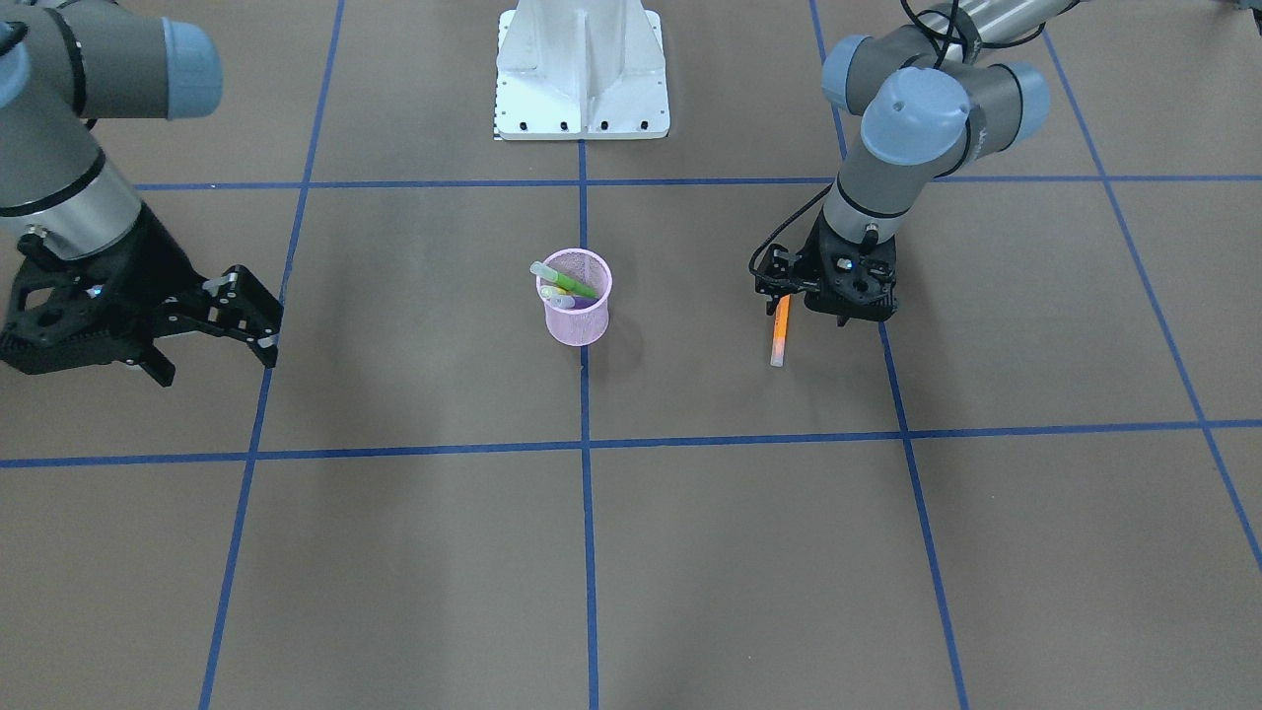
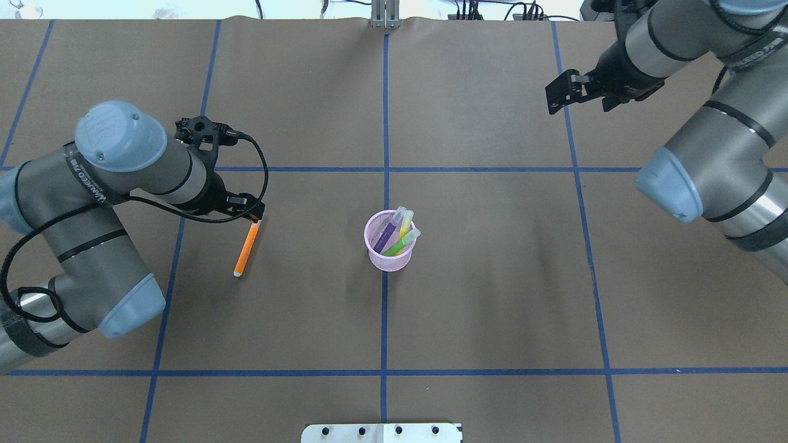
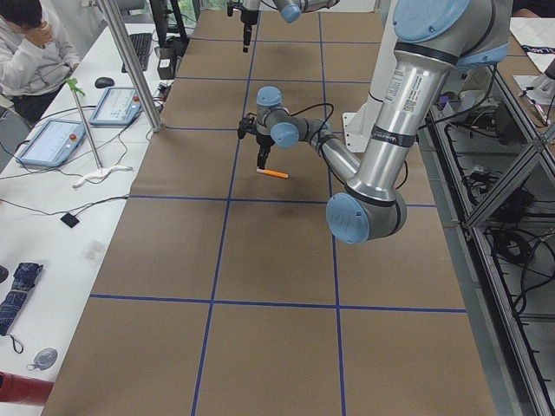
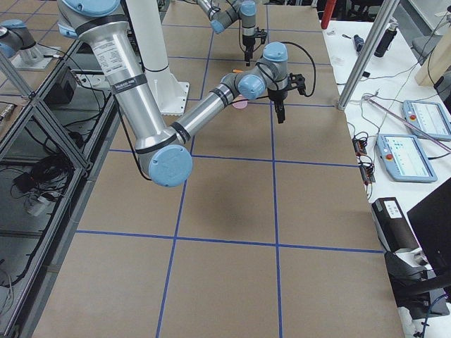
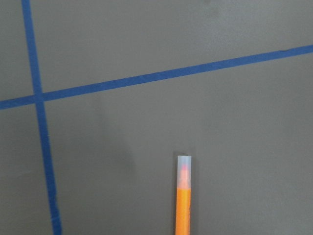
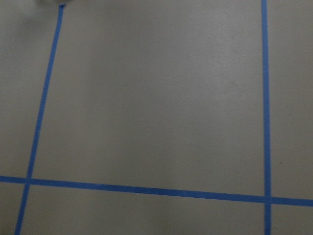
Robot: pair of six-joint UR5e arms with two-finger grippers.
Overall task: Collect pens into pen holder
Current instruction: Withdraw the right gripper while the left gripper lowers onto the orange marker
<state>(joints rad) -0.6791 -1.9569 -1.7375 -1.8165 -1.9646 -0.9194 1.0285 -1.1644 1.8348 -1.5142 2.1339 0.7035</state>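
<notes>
The pink mesh pen holder (image 1: pixel 577 314) (image 2: pixel 388 257) stands upright at the table's middle. It holds the green pen (image 2: pixel 403 242), the yellow pen (image 2: pixel 404 224) and the purple pen (image 2: pixel 388 233), cap ends up. The orange pen (image 1: pixel 780 333) (image 2: pixel 245 249) (image 5: pixel 183 203) lies low along the table, off to the holder's side. My left gripper (image 1: pixel 784 299) (image 2: pixel 255 217) points down over the orange pen's far end and is open above it. My right gripper (image 1: pixel 217 357) (image 2: pixel 578 104) is open and empty, well above the table, far from the holder.
The white robot base (image 1: pixel 582 69) stands at the table's edge behind the holder. Blue tape lines (image 1: pixel 584 444) grid the brown table. An operator (image 3: pixel 30 52) sits beside a side table with control tablets (image 3: pixel 54 141).
</notes>
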